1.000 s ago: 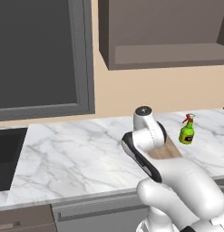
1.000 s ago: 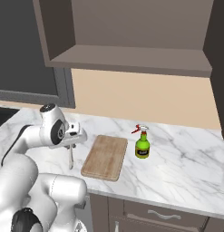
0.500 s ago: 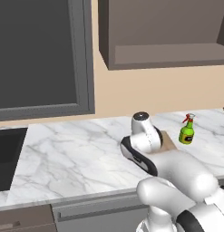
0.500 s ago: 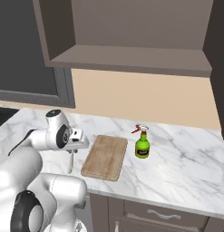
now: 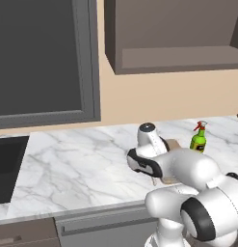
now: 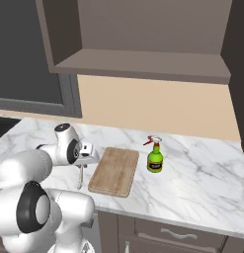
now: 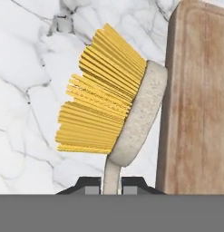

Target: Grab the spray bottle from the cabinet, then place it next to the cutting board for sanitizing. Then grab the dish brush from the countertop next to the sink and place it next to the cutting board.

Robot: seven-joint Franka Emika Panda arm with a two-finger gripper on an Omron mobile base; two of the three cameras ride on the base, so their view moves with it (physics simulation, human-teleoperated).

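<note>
White marble with grey veins forms the countertop (image 6: 202, 173), which is backed by a beige wall, and a wide taupe-brown cabinet (image 6: 143, 64) is seen open above it, its flat shelf floor bare in both base views. At the far left edge of the countertop, part of the black sink (image 5: 7, 169) is seen in the left base view. The cutting board (image 6: 115, 170) is laid flat near the front edge of the countertop, its long sides running from front to back. The spray bottle (image 6: 154, 157) is stood upright just beside the board's right long edge, near the board's back corner, apart from the wood, with its red-and-white nozzle turned to the left. The gripper (image 7: 112, 186) is held low over the countertop at the board's left long edge, and its jaws are pressed together on the thin pale handle of the dish brush (image 7: 114, 115). In the hand view the brush hangs head-down from the fingertips (image 7: 91, 186), its rounded cream head close beside the board's edge and its yellow bristles turned away from the board, out over bare marble. Whether the brush head touches the marble or the board cannot be told. In the right base view the brush is seen as a pale stem below the hand, just left of the board.
</note>
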